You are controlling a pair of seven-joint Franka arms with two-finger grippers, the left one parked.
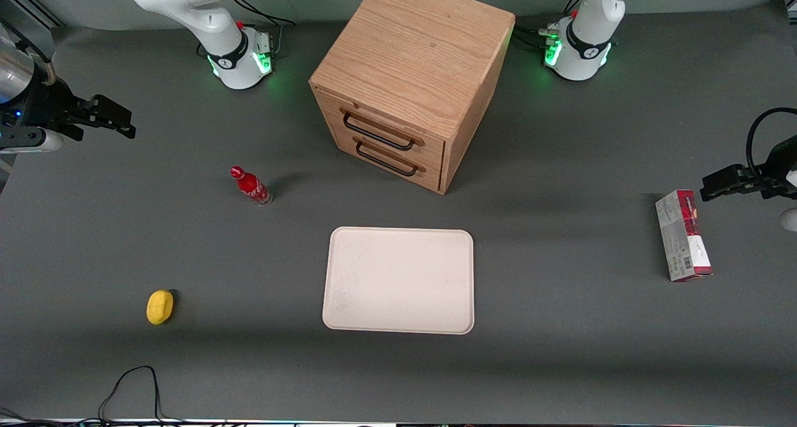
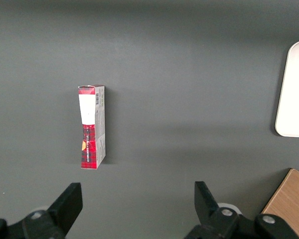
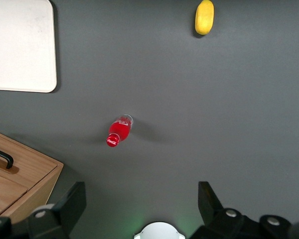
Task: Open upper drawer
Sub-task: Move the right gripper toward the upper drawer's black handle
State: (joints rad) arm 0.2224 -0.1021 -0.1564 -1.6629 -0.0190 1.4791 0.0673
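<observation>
The boxy oak cabinet [image 1: 411, 60] stands at the middle of the table, farther from the front camera than the tray. Its upper drawer [image 1: 392, 126] is shut flush, with a thin black bar handle [image 1: 377, 133] across it. The lower drawer [image 1: 405, 163] sits right under it, also shut. My right gripper [image 1: 124, 123] hangs open above the table at the working arm's end, well away from the cabinet, holding nothing. In the right wrist view the gripper [image 3: 140, 199] looks straight down at the table, with a corner of the cabinet [image 3: 25, 174] and one handle end [image 3: 4, 157] showing.
A red bottle [image 1: 250, 186] [image 3: 119, 130] stands between the gripper and the cabinet. A white tray [image 1: 398, 281] [image 3: 20, 45] lies nearer the camera than the cabinet. A yellow lemon [image 1: 160, 306] [image 3: 205, 16] and a red-and-white box [image 1: 682, 235] [image 2: 92, 127] lie toward the table's ends.
</observation>
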